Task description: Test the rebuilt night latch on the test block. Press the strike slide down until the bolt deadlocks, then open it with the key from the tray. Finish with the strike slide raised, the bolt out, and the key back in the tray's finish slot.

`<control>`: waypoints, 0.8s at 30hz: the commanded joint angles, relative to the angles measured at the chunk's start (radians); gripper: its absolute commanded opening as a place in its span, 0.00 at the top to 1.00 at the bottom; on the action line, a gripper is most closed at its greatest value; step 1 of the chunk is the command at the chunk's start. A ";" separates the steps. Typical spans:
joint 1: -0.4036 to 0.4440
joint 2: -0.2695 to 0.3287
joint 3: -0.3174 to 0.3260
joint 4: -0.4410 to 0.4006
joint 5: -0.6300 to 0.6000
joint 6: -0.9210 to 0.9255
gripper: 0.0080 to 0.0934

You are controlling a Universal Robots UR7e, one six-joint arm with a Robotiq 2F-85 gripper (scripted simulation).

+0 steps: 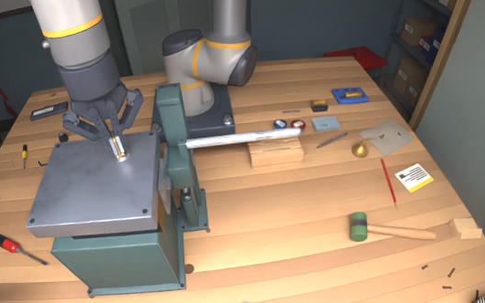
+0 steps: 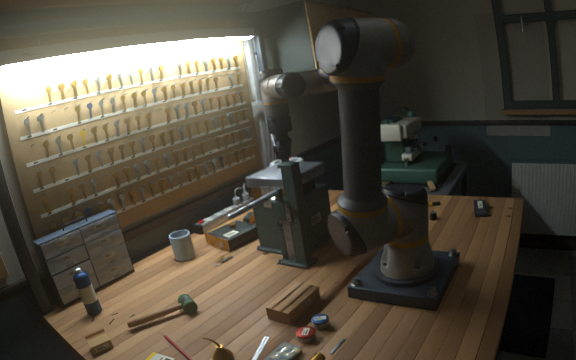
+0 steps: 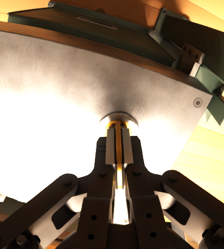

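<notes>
A brass key stands upright with its blade down in the round lock cylinder near the far edge of the grey steel plate. The plate tops the green test block. On the block's right side stands the green strike slide frame, with a long steel lever reaching right over a wooden block. The blue key tray lies far across the bench. My gripper is directly above the cylinder, closed and holding the key by its bow.
The slide frame rises just right of my gripper, and the arm's base stands behind it. A mallet, red pencil, brass bell, tins and red screwdriver lie scattered on the bench.
</notes>
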 commanded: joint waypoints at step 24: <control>0.000 0.001 -0.003 0.002 0.000 0.476 1.00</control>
